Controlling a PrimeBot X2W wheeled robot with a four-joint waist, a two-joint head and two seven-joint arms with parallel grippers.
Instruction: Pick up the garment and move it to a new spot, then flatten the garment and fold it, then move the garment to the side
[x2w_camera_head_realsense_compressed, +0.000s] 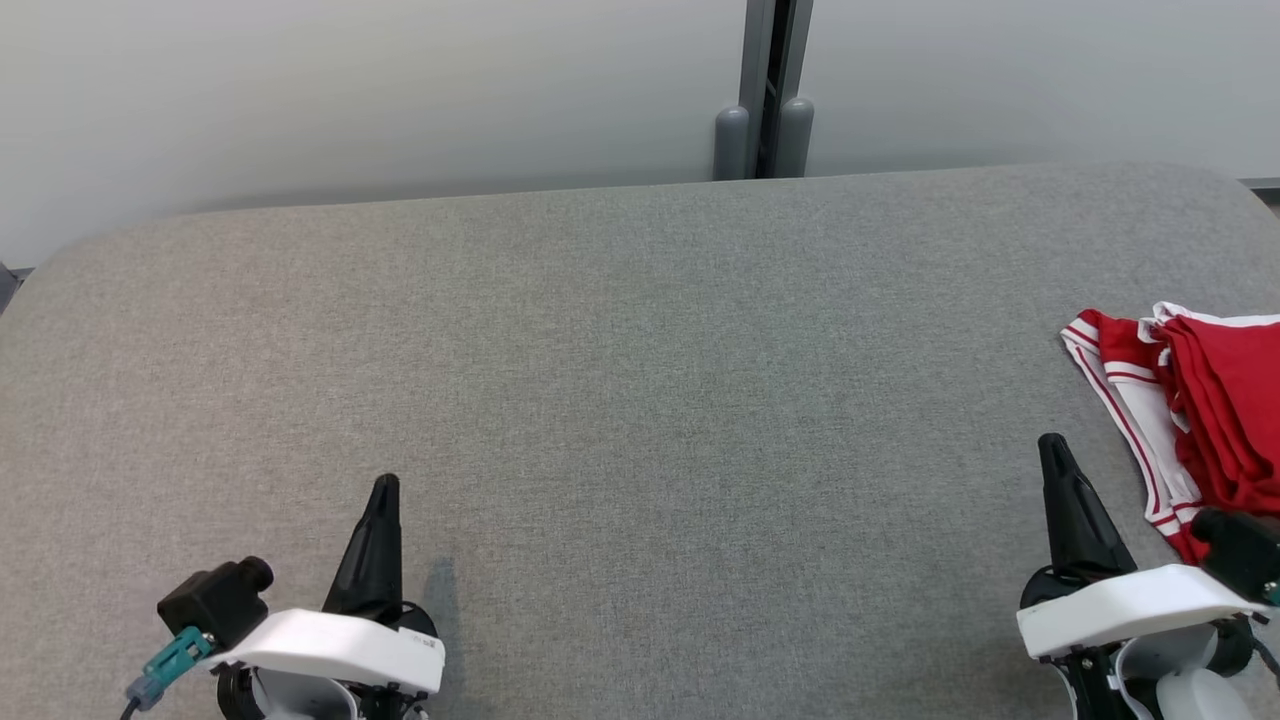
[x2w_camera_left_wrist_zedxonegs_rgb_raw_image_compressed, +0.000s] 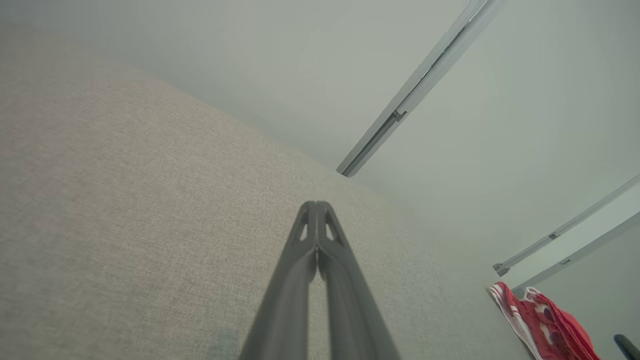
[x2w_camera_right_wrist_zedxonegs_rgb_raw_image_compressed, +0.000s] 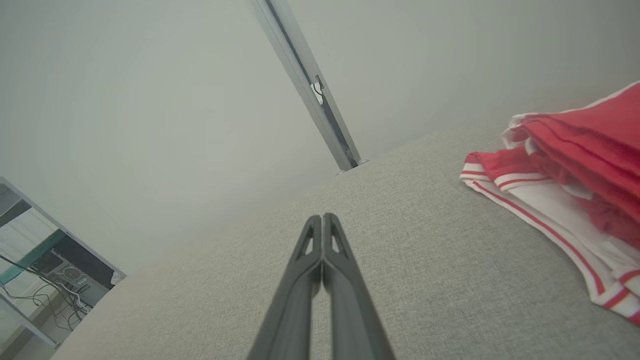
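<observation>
Two grippers sit at the near edge of a grey fabric-covered desk (x2w_camera_head_realsense_compressed: 640, 380). The left gripper (x2w_camera_head_realsense_compressed: 385, 490) is at the lower left of the head view, fingers pressed together and holding nothing. The right gripper (x2w_camera_head_realsense_compressed: 1052, 445) is at the lower right, also closed to a single point and empty.

1. Garment position. The garment (x2w_camera_head_realsense_compressed: 1220, 400), red with white panels and thin red stripes, lies folded in a stack at the right edge of the desk. It is just beside the right gripper on that gripper's outer side and well apart from the left gripper.
2. Markings. A small mark on the white cover (x2w_camera_head_realsense_compressed: 330, 645) of the left wrist is too small to read. A teal connector (x2w_camera_head_realsense_compressed: 170, 655) hangs from the black camera block beside it.
3. Head view. A grey post (x2w_camera_head_realsense_compressed: 765, 100) splits the pale wall behind the desk.
4. Left wrist view. The left gripper (x2w_camera_left_wrist_zedxonegs_rgb_raw_image_compressed: 316, 205) points over bare desk, and the garment (x2w_camera_left_wrist_zedxonegs_rgb_raw_image_compressed: 545, 325) is at the lower right corner.
5. Right wrist view. The right gripper (x2w_camera_right_wrist_zedxonegs_rgb_raw_image_compressed: 323, 217) points toward the post. The garment (x2w_camera_right_wrist_zedxonegs_rgb_raw_image_compressed: 575, 150) lies close on the right, its folds and striped hem sharp. This view adds a shelf (x2w_camera_right_wrist_zedxonegs_rgb_raw_image_compressed: 45, 270) with cables and equipment at the lower left, beyond the desk's end.
</observation>
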